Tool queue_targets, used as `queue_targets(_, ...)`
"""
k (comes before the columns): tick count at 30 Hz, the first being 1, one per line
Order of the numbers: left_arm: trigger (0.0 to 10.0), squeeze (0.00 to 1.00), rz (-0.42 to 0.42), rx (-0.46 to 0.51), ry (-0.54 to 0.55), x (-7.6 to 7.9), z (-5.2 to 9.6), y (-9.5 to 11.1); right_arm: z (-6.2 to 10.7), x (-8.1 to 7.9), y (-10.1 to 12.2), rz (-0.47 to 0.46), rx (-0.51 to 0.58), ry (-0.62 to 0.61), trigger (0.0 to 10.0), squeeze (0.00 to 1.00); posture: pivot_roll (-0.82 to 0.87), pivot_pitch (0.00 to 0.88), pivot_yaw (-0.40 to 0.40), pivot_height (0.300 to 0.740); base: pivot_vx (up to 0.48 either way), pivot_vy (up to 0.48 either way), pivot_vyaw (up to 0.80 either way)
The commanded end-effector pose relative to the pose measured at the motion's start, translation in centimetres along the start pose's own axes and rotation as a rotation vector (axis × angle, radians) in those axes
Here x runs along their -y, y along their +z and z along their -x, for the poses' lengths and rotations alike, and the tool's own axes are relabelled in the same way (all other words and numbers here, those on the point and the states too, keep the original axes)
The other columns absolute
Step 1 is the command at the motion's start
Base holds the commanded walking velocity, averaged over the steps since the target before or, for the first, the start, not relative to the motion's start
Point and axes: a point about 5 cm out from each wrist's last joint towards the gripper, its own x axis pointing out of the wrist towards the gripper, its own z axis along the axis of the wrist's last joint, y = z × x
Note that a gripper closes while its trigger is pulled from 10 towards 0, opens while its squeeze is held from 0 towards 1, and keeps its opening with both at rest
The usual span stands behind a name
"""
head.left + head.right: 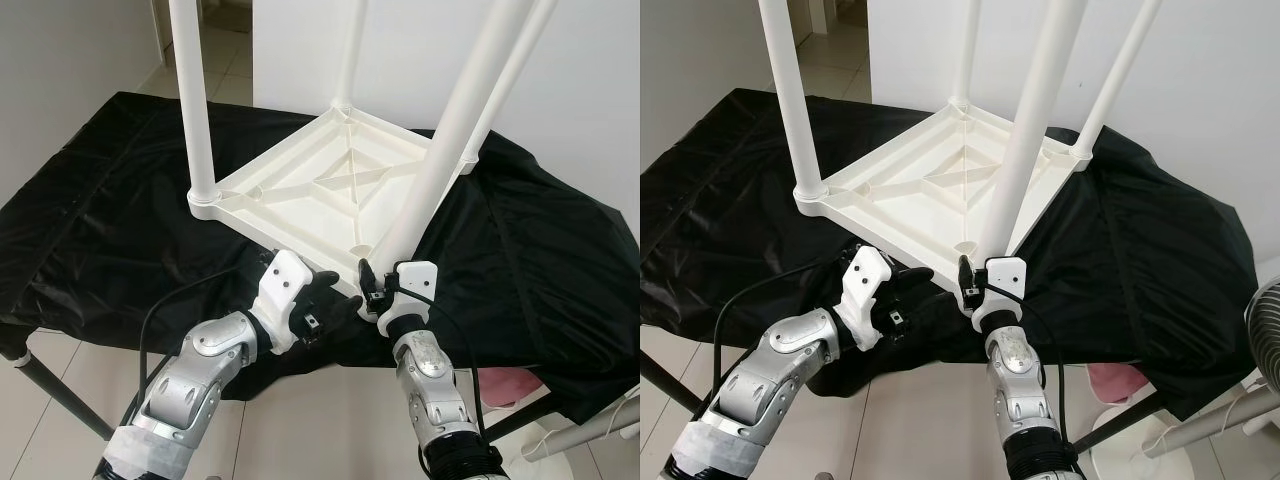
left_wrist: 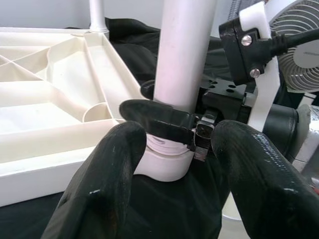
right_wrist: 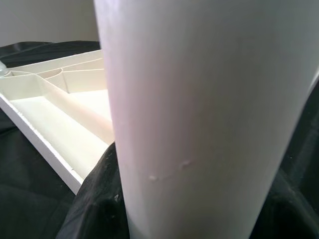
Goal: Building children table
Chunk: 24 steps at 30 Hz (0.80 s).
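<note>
The white children's table (image 1: 330,180) lies upside down on a black cloth (image 1: 100,230) over a low stand, its four legs pointing up. The right gripper (image 2: 172,119) is clamped around the near leg (image 1: 440,160) just above its corner socket. The left gripper (image 1: 335,310) hovers just left of that corner, fingers (image 2: 107,184) spread wide and holding nothing.
</note>
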Motion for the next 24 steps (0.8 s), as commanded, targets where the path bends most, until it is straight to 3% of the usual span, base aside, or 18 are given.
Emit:
queue_targets(1, 10.0, 0.00, -0.010, -0.011, 0.159, -0.5, 0.1, -0.1, 0.8, 0.1, -1.1, -0.015, -0.052, -0.036, 10.0, 0.00, 0.06, 0.000, -0.101, 0.740, 0.000, 0.000, 0.00)
queue_targets(4, 10.0, 0.00, -0.010, -0.014, 0.166, -0.5, 0.1, -0.2, 0.8, -0.2, -1.0, -0.020, -0.047, -0.027, 10.0, 0.00, 0.06, 0.000, -0.101, 0.740, 0.000, 0.000, 0.00)
queue_targets(5, 10.0, 0.00, -0.007, -0.013, 0.181, -0.6, 0.1, -0.2, 1.0, -0.5, -0.9, -0.043, -0.032, 0.002, 10.0, 1.00, 0.06, 0.000, -0.100, 0.740, 0.000, 0.000, 0.00)
queue_targets(11, 10.0, 0.00, -0.013, 0.016, 0.209, -0.7, -0.2, 0.1, 1.3, -0.1, 0.2, -0.045, 0.026, 0.053, 10.0, 1.00, 0.06, 0.000, -0.101, 0.740, 0.000, 0.000, 0.00)
queue_targets(20, 10.0, 0.00, -0.030, 0.050, 0.235, -1.0, -0.4, 0.7, 1.9, 0.8, 0.6, -0.015, 0.030, 0.086, 10.0, 1.00, 0.05, 0.000, -0.107, 0.740, 0.000, 0.000, 0.00)
queue_targets(21, 10.0, 0.00, -0.052, 0.064, 0.249, -1.0, -0.2, 0.9, 2.2, 0.7, 0.6, -0.006, 0.030, 0.099, 10.0, 0.00, 0.04, 0.000, -0.100, 0.740, 0.000, 0.000, 0.00)
queue_targets(24, 10.0, 0.00, -0.058, 0.075, 0.294, -1.2, 0.0, 0.8, 2.6, 0.5, 0.4, 0.009, 0.028, 0.130, 10.0, 0.00, 0.04, 0.000, -0.098, 0.740, 0.000, 0.000, 0.00)
